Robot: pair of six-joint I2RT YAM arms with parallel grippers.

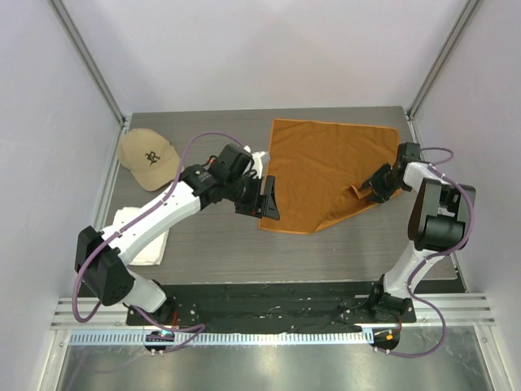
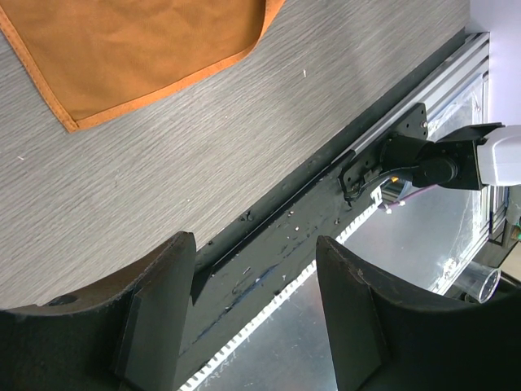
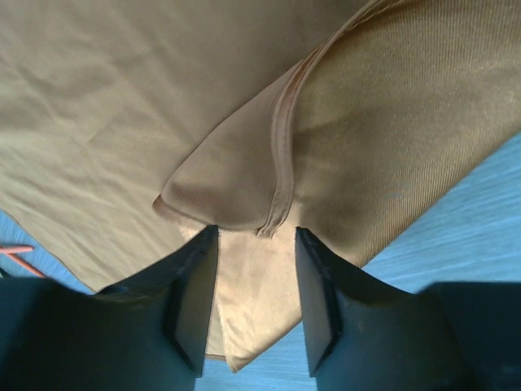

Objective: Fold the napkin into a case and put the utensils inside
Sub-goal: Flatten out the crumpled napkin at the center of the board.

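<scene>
The rust-orange napkin (image 1: pixel 321 167) lies spread flat on the table, its right corner folded back over itself (image 3: pixel 236 187). My right gripper (image 1: pixel 376 184) (image 3: pixel 256 236) sits low at that folded corner with its jaws apart. Cloth lies under the gap, and the fold sits just past the fingertips, not pinched. My left gripper (image 1: pixel 267 198) (image 2: pixel 254 252) hovers open and holds nothing by the napkin's left edge; a napkin corner (image 2: pixel 146 49) shows beyond it. A thin bright-orange sliver of the utensils (image 3: pixel 12 254) peeks past the napkin's edge in the right wrist view.
A tan cap (image 1: pixel 149 157) rests at the back left. A thick white towel (image 1: pixel 142 236) lies under the left arm's forearm. The black base rail (image 2: pixel 269 244) runs along the table's near edge, and side walls enclose the table.
</scene>
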